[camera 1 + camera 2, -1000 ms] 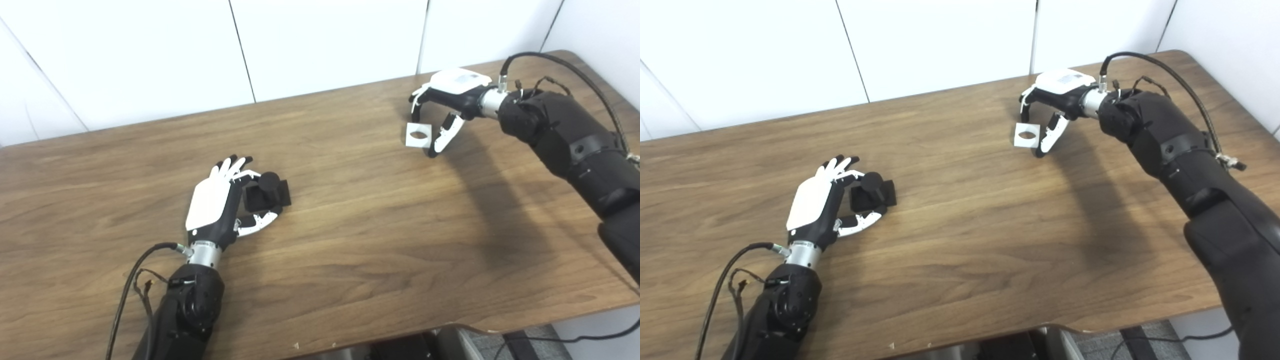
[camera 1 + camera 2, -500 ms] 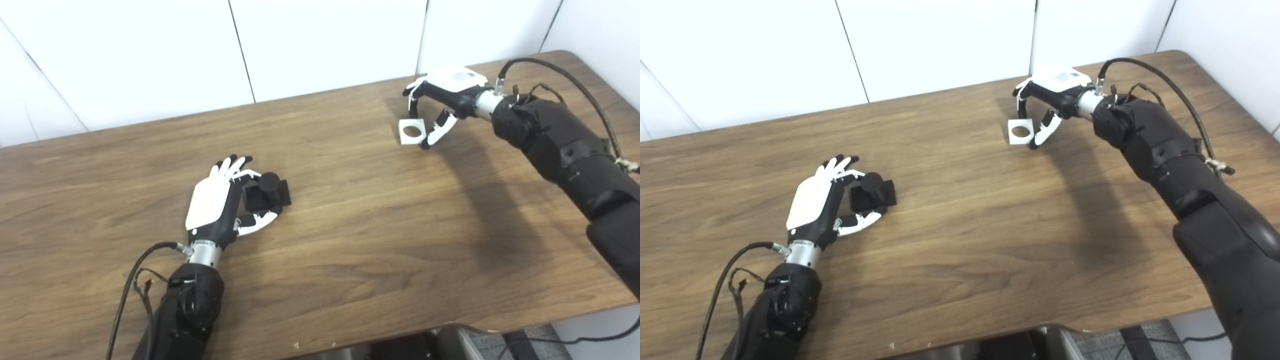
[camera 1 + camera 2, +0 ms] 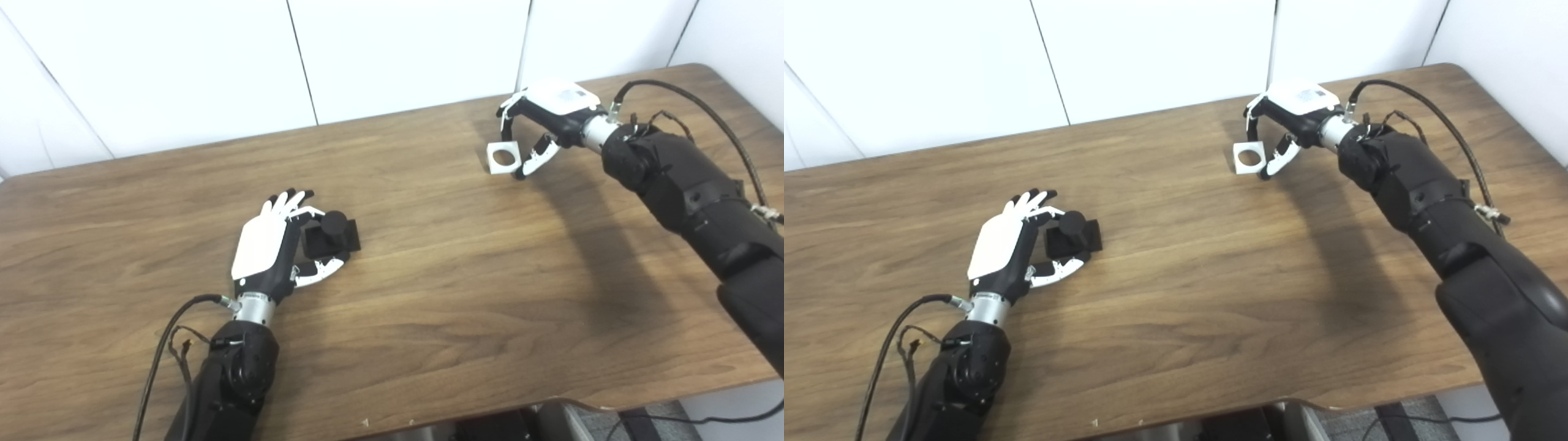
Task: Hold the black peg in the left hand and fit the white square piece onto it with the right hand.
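The black peg [image 3: 331, 233], a short cylinder on a square black base, rests on the wooden table [image 3: 429, 294] left of centre. My left hand [image 3: 275, 248] lies beside it, fingers over its far side and thumb under its near side, loosely cupped and not closed. My right hand [image 3: 545, 122] is at the far right of the table. It pinches the white square piece [image 3: 503, 158], which has a round hole, between fingertips and thumb, just above the table. The piece also shows in the right eye view [image 3: 1249, 157].
White wall panels [image 3: 398, 55] stand right behind the table's far edge. A black cable [image 3: 692, 98] loops over my right forearm, and another cable [image 3: 165, 343] hangs by my left forearm. The table's front edge [image 3: 490, 410] is near.
My right hand has carried the white square piece a little left and toward the far edge. My left hand and the peg have not moved. The camera has shifted slightly.
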`<act>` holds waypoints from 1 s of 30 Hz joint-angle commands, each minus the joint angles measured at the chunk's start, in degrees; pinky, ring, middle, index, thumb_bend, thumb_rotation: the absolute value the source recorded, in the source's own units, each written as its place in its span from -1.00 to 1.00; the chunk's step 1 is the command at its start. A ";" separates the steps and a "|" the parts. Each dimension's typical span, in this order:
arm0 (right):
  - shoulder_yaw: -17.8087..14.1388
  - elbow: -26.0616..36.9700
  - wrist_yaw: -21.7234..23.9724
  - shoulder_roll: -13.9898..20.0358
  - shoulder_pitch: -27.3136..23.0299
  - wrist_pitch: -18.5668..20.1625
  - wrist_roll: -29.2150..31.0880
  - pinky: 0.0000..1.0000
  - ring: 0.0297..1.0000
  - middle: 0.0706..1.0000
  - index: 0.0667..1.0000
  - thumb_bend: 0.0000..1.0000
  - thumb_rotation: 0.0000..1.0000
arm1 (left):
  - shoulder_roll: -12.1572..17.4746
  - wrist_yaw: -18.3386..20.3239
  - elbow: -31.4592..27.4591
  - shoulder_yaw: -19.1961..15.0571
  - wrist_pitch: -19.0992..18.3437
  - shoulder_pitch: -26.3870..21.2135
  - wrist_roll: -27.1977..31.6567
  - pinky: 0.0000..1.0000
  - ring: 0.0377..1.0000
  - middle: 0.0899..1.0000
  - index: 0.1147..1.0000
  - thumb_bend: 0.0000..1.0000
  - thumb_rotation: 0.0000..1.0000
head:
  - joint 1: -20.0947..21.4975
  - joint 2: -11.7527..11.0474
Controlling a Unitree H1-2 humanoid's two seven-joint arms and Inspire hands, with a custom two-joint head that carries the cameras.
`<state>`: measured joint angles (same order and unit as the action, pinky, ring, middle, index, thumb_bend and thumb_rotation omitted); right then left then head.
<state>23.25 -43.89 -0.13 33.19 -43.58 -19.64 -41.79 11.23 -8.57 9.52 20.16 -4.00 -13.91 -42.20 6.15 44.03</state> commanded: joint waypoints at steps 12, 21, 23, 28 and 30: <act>-3.01 12.58 2.13 0.10 1.01 1.31 1.83 0.73 0.74 0.57 -0.11 0.04 -0.70 | 1.50 1.87 1.93 0.23 -2.30 0.62 -1.75 1.00 0.97 0.83 0.06 0.42 -0.67 | -0.81 0.55; -4.88 20.96 5.37 -1.34 2.10 3.00 3.28 0.77 0.75 0.54 -0.11 0.03 -0.70 | 1.37 1.96 2.23 0.34 -2.78 0.42 -2.02 1.00 0.97 0.82 0.06 0.43 -0.68 | -1.35 0.83; -5.12 22.31 5.51 -1.60 2.09 2.40 3.65 0.75 0.74 0.53 -0.11 0.03 -0.70 | 1.33 1.91 2.29 0.42 -2.75 0.35 -2.12 1.00 0.96 0.82 0.06 0.43 -0.68 | -1.73 0.98; -5.51 25.69 6.88 -1.96 2.22 2.08 4.16 0.73 0.73 0.54 -0.11 0.04 -0.70 | 1.05 2.15 2.35 0.67 -3.33 0.05 -2.37 1.00 0.97 0.83 0.06 0.41 -0.65 | -2.65 1.25; -5.49 27.57 7.94 -2.14 2.38 2.43 4.19 0.76 0.73 0.55 -0.11 0.04 -0.69 | 0.86 2.06 2.44 0.74 -3.58 -0.10 -2.53 1.00 0.96 0.83 0.06 0.42 -0.64 | -3.14 1.33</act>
<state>19.09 -19.06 7.54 30.45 -38.39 -16.76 -38.56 11.00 -8.41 9.67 20.48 -4.18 -14.29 -42.38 2.99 45.35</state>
